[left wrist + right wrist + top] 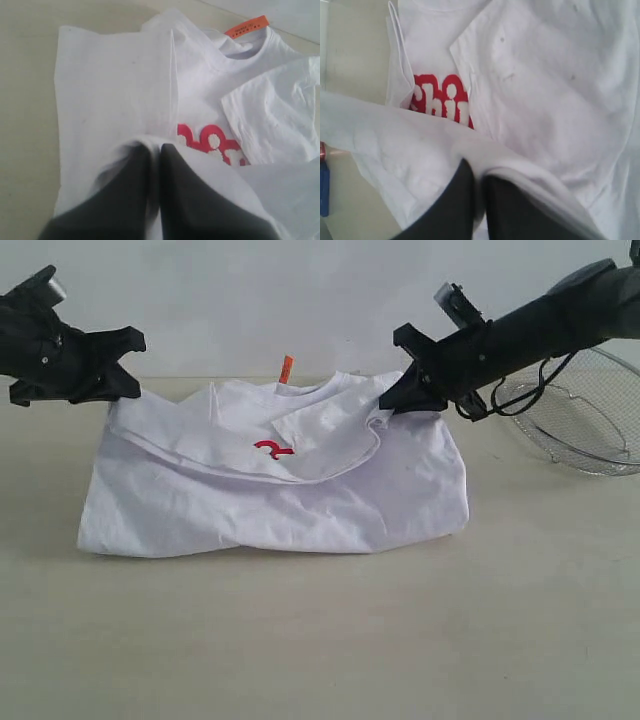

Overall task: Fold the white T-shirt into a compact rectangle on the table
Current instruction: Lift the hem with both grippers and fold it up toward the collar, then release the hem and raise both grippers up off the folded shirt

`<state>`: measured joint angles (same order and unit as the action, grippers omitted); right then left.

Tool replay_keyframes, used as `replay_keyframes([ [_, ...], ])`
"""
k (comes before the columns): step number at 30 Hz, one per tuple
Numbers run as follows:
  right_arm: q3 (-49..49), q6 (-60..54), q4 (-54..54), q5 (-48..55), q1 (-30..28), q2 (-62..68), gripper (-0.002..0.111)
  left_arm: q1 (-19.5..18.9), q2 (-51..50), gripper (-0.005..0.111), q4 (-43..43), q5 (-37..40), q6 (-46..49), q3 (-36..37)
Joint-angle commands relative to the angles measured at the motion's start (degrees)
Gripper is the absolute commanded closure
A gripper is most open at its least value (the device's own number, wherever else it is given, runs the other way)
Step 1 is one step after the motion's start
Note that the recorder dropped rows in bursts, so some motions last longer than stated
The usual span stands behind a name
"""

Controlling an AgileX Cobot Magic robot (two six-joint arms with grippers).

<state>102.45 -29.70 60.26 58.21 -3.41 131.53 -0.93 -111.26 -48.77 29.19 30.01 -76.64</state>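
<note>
The left pincer (156, 150) and the right pincer (479, 170) are each clamped on a lifted edge of the white T-shirt (300, 510) (red lettering (273, 448) shows between them) — its bulk rests below them on the counter (320, 640).

One white T-shirt (300, 510), one table (320, 650), one wire-mesh basket (590, 430), two tools (128, 390) (388, 402)

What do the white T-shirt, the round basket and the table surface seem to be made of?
The white T-shirt: soft cloth, probably cotton, matte; it creases and drapes in folds.
The basket: metal wire mesh, slightly shiny; thin silvery wires that one sees through.
The table: hard, smooth, pale beige, matte with no glare; perhaps laminate, but the look does not settle it.
</note>
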Motion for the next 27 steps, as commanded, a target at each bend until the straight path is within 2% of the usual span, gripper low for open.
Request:
replay_keyframes([
  [1,5.6,1.2,1.1,0.8,0.0,2.8,0.108,-0.1,-2.5,0.102,0.1,-0.5,0.4,-3.2],
  [8,10.6,2.2,2.3,-0.5,0.0,5.9,0.108,-0.7,-6.1,0.102,0.1,-0.4,0.4,-6.8],
  [19,10.9,3.5,0.5,0.1,0.0,6.7,0.108,-3.2,-8.1,0.102,1.9,0.9,0.4,-7.4],
  [27,10.9,5.2,-0.9,0.8,0.0,6.7,0.109,-3.2,-10.4,0.102,1.9,1.3,0.8,-7.4],
])
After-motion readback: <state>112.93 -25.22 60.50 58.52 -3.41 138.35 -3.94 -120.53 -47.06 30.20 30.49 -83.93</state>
